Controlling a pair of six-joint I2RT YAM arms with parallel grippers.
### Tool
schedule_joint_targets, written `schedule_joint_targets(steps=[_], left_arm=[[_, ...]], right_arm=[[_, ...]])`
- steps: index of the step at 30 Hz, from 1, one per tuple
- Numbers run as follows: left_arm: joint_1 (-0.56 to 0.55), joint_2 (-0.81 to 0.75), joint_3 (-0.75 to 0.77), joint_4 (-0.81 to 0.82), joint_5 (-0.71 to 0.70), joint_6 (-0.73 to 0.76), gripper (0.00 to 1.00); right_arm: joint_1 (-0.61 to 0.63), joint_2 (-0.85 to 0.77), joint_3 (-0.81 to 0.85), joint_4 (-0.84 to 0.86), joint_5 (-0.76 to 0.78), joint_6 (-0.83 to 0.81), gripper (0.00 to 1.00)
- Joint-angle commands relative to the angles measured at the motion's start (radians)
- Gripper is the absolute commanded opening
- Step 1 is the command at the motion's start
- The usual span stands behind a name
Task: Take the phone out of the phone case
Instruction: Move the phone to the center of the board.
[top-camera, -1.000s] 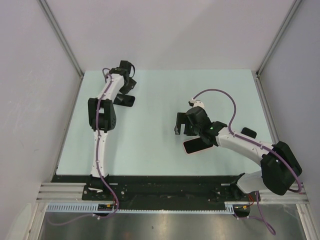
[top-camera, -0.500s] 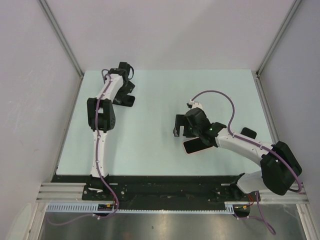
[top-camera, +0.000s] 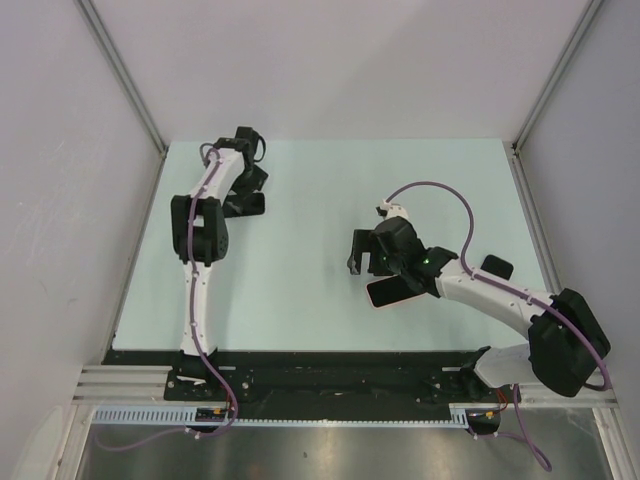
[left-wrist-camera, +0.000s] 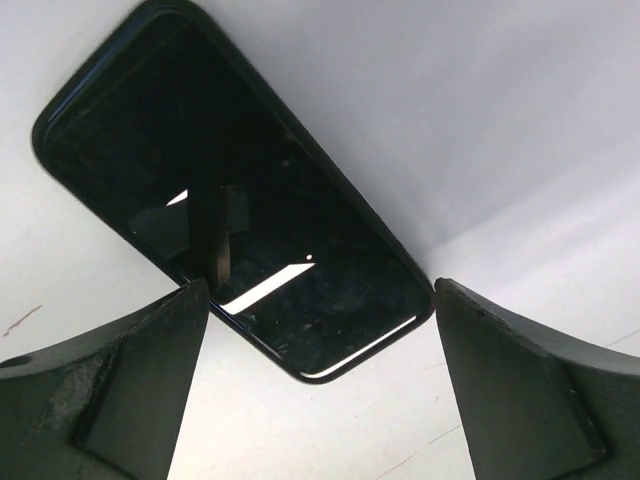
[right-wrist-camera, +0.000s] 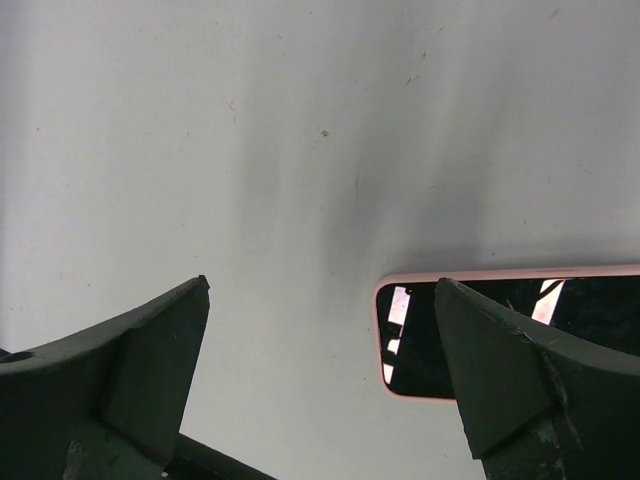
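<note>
Left wrist view shows the left gripper (left-wrist-camera: 318, 325) with its fingers spread wide and the near end of a black glossy phone between them. The phone (left-wrist-camera: 230, 190) lies flat on the table (top-camera: 300, 280), set diagonally across the frame. A raised black case rim is visible around this slab, so it is judged to be in a case.

Right wrist view shows the right gripper (right-wrist-camera: 320, 300), also spread wide but empty. The pink phone case (right-wrist-camera: 415, 345) lies flat under the right-hand finger, with one rounded corner reaching into the gap. Its inside is dark and reflective; whether that is the shell's inner face or a screen cannot be told.

Top external view places the two items well apart: the black slab at the far left of the table under the left arm, the pink item near the centre-right under the right arm.

Hazards from this position:

- Slip. The black slab is thin, flat and glossy. Closing the fingers across it while it lies on the table may push it sideways rather than secure it.
- Table strike. Descending to reach the slab's edges could drive the fingertips into the surface.
- Unintended displacement. The right finger hangs over the pink item; a lateral move at low height could drag it.
- Misjudged completion. If the pink shell is occupied, retreating now leaves the task undone.
</note>
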Motion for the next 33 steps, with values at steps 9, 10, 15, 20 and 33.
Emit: schedule_joint_targets(steps=[9,10,15,20,33], left_arm=[[0.007,-0.149,-0.178,-0.107,0.007,-0.018,1.0],[0.006,-0.154,-0.191,-0.109,0.012,0.002,1.0],[-0.04,-0.207,-0.266,-0.089,0.03,0.093,1.0],[-0.076,-0.31,-0.321,0.034,-0.017,0.332,1.0],[0.194,-0.286,-0.304,0.102,0.092,0.409,1.0]], right_arm=[[0.011,-0.043,-0.011,0.032,-0.01,-0.003,1.0],[0.012,-0.04,-0.01,0.035,-0.012,-0.003,1.0],[0.017,-0.031,-0.011,0.064,-0.039,0.005,1.0],[0.026,-0.046,-0.011,0.065,-0.041,0.016,1.0],[0.031,-0.049,-0.013,0.06,-0.027,0.01,1.0]])
